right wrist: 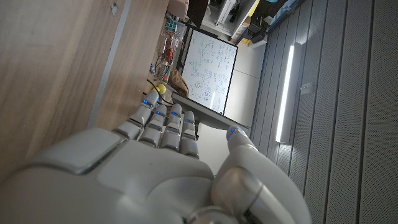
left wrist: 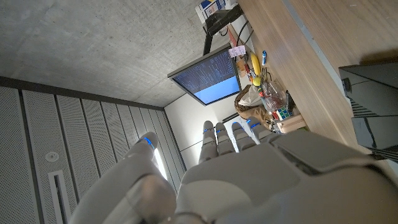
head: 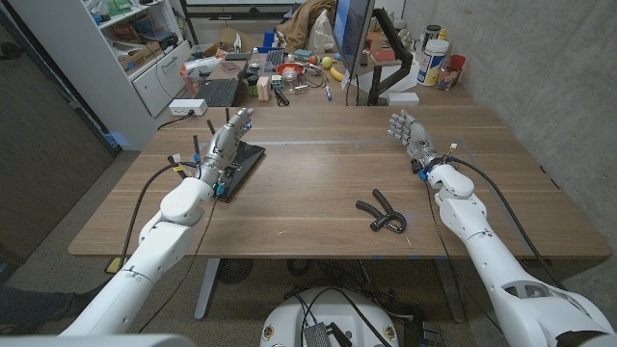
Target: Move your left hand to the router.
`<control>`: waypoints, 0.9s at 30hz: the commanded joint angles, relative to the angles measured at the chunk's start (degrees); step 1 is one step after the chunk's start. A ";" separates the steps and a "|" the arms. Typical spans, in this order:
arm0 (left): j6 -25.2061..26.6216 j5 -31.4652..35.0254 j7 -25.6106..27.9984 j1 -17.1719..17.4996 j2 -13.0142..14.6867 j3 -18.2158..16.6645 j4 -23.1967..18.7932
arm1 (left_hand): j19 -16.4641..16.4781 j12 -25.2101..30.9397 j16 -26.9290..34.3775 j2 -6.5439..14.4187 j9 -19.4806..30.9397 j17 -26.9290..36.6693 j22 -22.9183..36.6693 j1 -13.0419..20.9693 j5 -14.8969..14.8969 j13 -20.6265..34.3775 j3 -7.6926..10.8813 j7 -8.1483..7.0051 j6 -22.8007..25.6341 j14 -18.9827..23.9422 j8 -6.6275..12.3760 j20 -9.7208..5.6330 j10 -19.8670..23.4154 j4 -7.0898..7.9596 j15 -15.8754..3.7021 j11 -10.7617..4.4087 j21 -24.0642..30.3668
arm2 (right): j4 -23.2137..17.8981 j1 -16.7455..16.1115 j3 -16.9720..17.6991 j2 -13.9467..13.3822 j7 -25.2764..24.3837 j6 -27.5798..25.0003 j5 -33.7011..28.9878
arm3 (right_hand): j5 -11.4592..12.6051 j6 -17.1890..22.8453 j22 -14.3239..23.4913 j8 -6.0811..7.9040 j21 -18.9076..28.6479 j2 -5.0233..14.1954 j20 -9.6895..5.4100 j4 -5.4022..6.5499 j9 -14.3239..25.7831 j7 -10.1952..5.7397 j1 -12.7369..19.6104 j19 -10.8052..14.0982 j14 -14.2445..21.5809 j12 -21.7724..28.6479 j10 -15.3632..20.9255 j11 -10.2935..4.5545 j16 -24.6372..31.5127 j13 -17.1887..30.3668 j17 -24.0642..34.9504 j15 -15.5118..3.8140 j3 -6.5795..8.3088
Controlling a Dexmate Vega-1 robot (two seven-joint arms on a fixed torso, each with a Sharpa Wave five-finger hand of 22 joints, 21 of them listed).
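A black hand-grip tool lies near the worktop's front edge, right of centre, with bare wood around it. Further back on the left, the left hand reaches over the black router, fingers straight and close together; whether it touches is hard to tell. The right hand stands well apart on the right side, fingers loosely spread, holding nothing.

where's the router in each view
Head view: router at table's left, under the left hand.
Left wrist view: router, a black slab at the edge beside the left hand.
Right wrist view: cannot make it out.
Shared landmark: the lit monitor.
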 commanded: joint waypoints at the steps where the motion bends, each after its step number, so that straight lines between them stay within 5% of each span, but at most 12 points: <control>1: 2.10 3.62 2.47 1.68 2.08 -1.06 -2.73 | -2.05 0.33 0.24 -0.02 0.05 0.18 0.25 0.68 0.47 0.10 0.15 -0.02 0.58 0.44 0.37 -0.02 0.14 -0.32 -0.08 -0.22 -0.30 | 0.39 0.32 -0.06 0.06 0.19 0.13 -0.19 | 0.23 0.57 0.28 0.11 -0.16 0.05 -1.36 -0.53 0.18 -0.03 0.01 0.46 0.64 -0.15 0.46 -0.19 -0.03 0.26 0.17 -0.03 0.10; 27: 5.89 10.23 5.90 2.85 4.84 -1.94 -5.37 | -1.76 0.32 0.18 0.34 0.07 0.18 0.27 1.44 0.52 0.06 0.14 -0.14 1.08 0.65 0.31 0.02 0.44 -0.71 -0.21 -0.32 -1.11 | 0.94 0.85 -0.33 0.67 -0.48 -0.51 -0.79 | 0.23 0.58 0.30 0.08 -1.04 0.14 -1.33 -0.65 0.18 -0.06 -0.08 0.50 0.61 -0.14 0.68 -0.14 -0.11 0.26 0.15 -0.03 0.06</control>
